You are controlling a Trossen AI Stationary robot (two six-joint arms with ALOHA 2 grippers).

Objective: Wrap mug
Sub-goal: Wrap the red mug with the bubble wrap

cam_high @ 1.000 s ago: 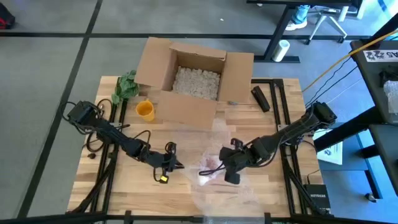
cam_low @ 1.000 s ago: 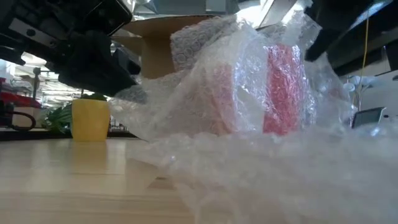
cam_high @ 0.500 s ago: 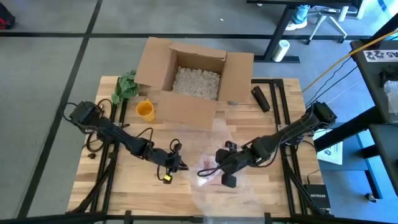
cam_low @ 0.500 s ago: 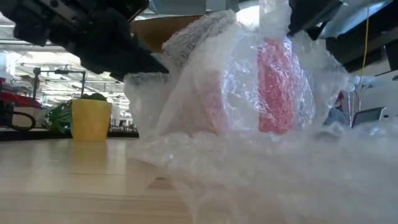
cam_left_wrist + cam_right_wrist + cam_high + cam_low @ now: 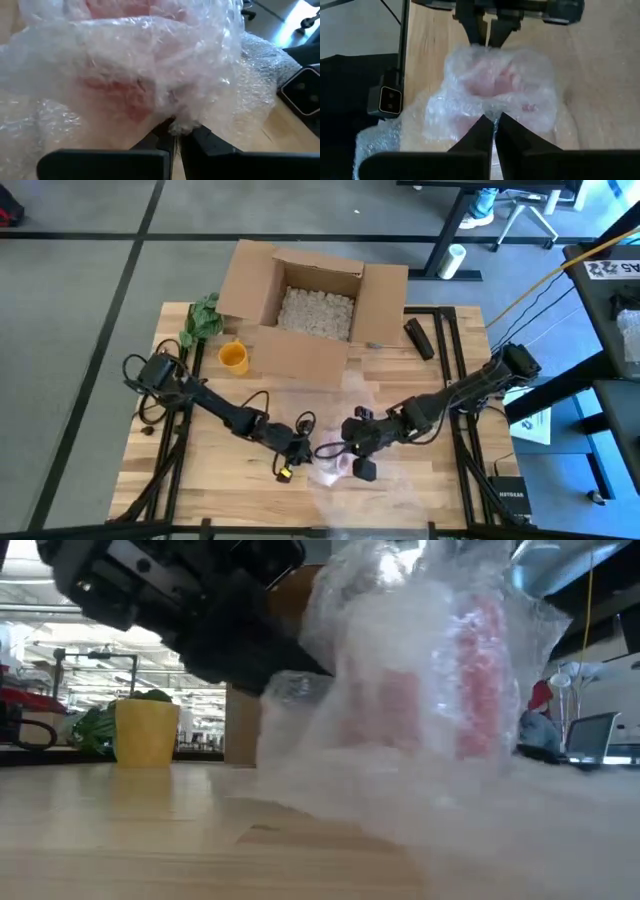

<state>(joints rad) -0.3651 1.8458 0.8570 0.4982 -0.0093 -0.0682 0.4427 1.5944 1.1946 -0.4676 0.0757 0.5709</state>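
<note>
A red mug [image 5: 120, 85] lies on the table near its front middle, bundled in clear bubble wrap [image 5: 470, 107]; it shows pink through the film in the low view [image 5: 480, 660] too. My left gripper [image 5: 306, 450] has reached the bundle from the table's left and is shut on the wrap. My right gripper [image 5: 350, 442] stands at the bundle's opposite, right side, also shut on the wrap. More wrap spreads flat on the wood [image 5: 385, 485] under and around the bundle. My left gripper pinches a bunched fold of bubble wrap [image 5: 176, 124] between its two fingers, low on the bundle's left side. The fingers come nearly level from the table's left. The wrap arches up from them over the mug. My right gripper pinches a gathered fold of wrap [image 5: 492, 114] between its fingers, on the side of the bundle facing away from the left gripper [image 5: 492, 30]. It comes low from the table's right. The bundle sits on the table between the two grippers.
An open cardboard box [image 5: 305, 305] holding packing filler stands at the far middle. A yellow cup [image 5: 233, 357] and a green item [image 5: 203, 318] sit far left, a black object [image 5: 418, 337] far right. Bare wood lies near left [image 5: 200, 480].
My left gripper has moved toward the table's right and a little nearer, up to the bundle. My right gripper has shifted slightly left with the wrap. The wrap has bunched closer around the mug, which now shows less plainly in the low view.
</note>
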